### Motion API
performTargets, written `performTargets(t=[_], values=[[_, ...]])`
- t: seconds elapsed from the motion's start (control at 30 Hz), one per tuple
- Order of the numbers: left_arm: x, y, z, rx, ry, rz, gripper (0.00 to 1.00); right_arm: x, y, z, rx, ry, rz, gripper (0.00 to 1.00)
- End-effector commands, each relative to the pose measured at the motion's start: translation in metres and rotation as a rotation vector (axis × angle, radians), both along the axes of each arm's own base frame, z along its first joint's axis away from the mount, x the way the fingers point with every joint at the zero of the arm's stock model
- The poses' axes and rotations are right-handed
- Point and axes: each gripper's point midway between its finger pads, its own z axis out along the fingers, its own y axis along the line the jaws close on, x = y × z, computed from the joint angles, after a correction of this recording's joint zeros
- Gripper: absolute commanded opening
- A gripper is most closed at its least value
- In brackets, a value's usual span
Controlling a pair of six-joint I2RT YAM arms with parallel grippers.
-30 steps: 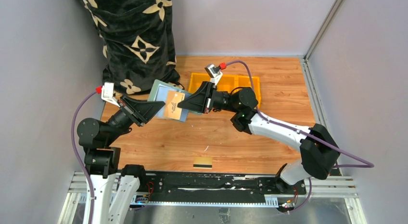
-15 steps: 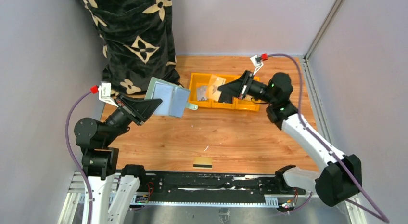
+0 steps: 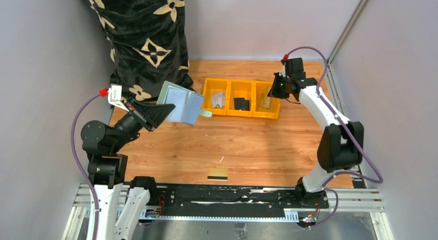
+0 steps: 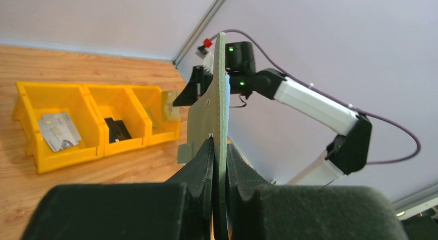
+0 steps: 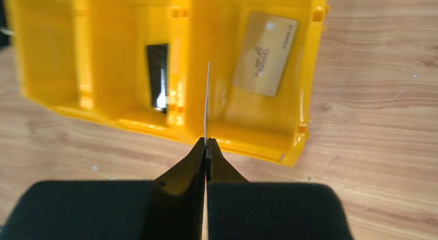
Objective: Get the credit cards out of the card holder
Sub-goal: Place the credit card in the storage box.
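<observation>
My left gripper (image 3: 166,111) is shut on the sage-green card holder (image 3: 181,107) and holds it open in the air left of the bin. In the left wrist view the holder (image 4: 221,95) stands edge-on between my jaws (image 4: 219,145). My right gripper (image 3: 272,89) hangs over the right compartment of the yellow bin (image 3: 240,114). It (image 5: 206,143) is shut on a thin card (image 5: 207,100) seen edge-on. An orange-tan card (image 5: 265,53) lies in that compartment. A yellow-gold card with a black stripe (image 3: 217,174) lies on the table near the front.
The bin's left compartment holds a grey card (image 3: 218,99). Its middle one holds a black item (image 3: 240,103). A black flower-patterned bag (image 3: 147,38) stands at the back left. Walls close in the left, back and right sides.
My right gripper pulled a card away from the holder and swung right to over the bin's right compartment. My left gripper still holds the holder in about the same place.
</observation>
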Motion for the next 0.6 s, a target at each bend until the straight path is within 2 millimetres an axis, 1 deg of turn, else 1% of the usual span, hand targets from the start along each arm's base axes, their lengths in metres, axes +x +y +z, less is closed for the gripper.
performTargets(t=[0.0,0.13,0.2,0.33,0.4,0.5,0.57], values=[[-0.008,-0.003,0.014,0.007,-0.046,-0.028,0.0,0.011,-0.027,-0.025,-0.171,0.088,-0.033,0.0],[-0.01,-0.005,0.012,0.007,-0.043,-0.046,0.0,0.027,-0.018,-0.047,-0.186,0.136,-0.007,0.0],[-0.012,-0.006,0.012,0.007,-0.045,-0.055,0.0,0.034,-0.01,-0.059,-0.204,0.162,0.017,0.0],[-0.016,-0.008,0.014,0.013,-0.062,-0.076,0.0,0.044,0.001,-0.073,-0.23,0.191,0.043,0.0],[-0.017,-0.009,0.014,0.019,-0.068,-0.082,0.0,0.047,0.003,-0.081,-0.227,0.206,0.043,0.0],[-0.019,-0.009,0.013,0.026,-0.072,-0.084,0.0,0.048,0.013,-0.088,-0.181,0.228,0.069,0.0],[-0.019,-0.009,0.013,0.024,-0.071,-0.084,0.0,0.047,0.017,-0.093,-0.172,0.241,0.074,0.0]])
